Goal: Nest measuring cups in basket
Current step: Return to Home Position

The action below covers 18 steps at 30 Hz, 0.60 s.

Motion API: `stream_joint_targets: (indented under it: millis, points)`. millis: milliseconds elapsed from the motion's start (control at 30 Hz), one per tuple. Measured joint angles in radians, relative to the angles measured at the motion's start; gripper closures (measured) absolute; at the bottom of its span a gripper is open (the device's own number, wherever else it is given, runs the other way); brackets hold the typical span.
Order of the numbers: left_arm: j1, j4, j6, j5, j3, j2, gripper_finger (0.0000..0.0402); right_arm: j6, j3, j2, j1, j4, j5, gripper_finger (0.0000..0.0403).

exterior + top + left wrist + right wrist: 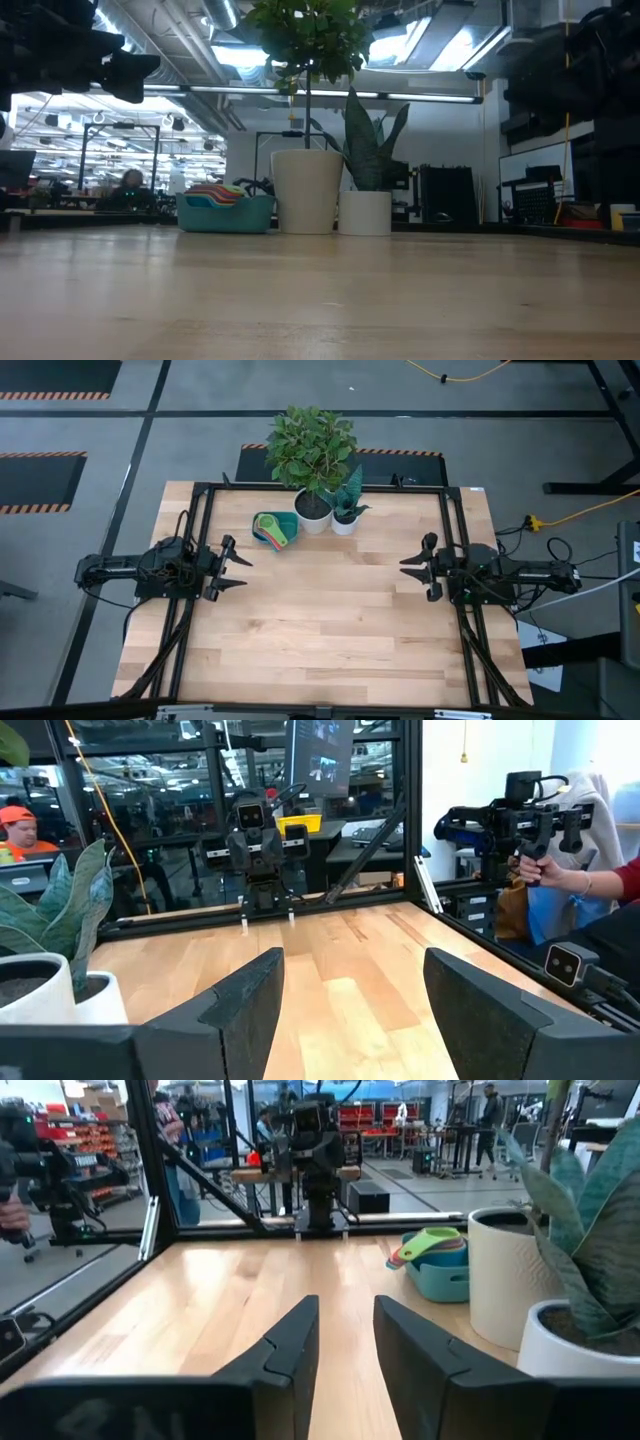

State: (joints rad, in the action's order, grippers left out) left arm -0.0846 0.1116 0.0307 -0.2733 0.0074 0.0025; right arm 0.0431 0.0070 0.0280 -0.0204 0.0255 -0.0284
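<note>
The cups sit nested as one stack inside the basket, at the far side of the counter, just beside the large white pot with a smaller pot past it.

Both arms hang well clear of them. The left gripper is at the counter's left edge, partly open and empty. The right gripper is at the right edge, parted more narrowly and also empty.

The cups look like light, stiff, smooth plastic. A nested stack would likely slip apart if tipped, so the bunched flat handles or the basket's rim seem the safer hold.

The number of cups cannot be counted. Green shows on top with coloured edges beneath, and the basket wall hides the lower ones in the low view.
</note>
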Motion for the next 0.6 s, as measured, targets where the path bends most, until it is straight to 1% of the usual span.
stream_joint_targets:
  millis: [233,367,467,600]
  points:
    - [0.000,-0.054,-0.001,0.000,0.000,0.000,0.0166,-0.001,0.000,0.004,0.000,-0.004,0.000,0.0299]
    - [0.000,-0.056,0.000,0.010,0.000,0.005,0.0166,0.000,0.000,0.004,0.000,-0.002,0.000,0.0299]
    - [0.000,-0.061,0.006,0.047,0.000,0.004,0.0166,0.000,0.000,0.004,0.000,-0.002,0.000,0.0299]
    - [0.000,-0.073,0.005,0.127,0.000,0.004,0.0166,0.001,0.000,0.004,0.000,-0.002,0.000,0.0299]
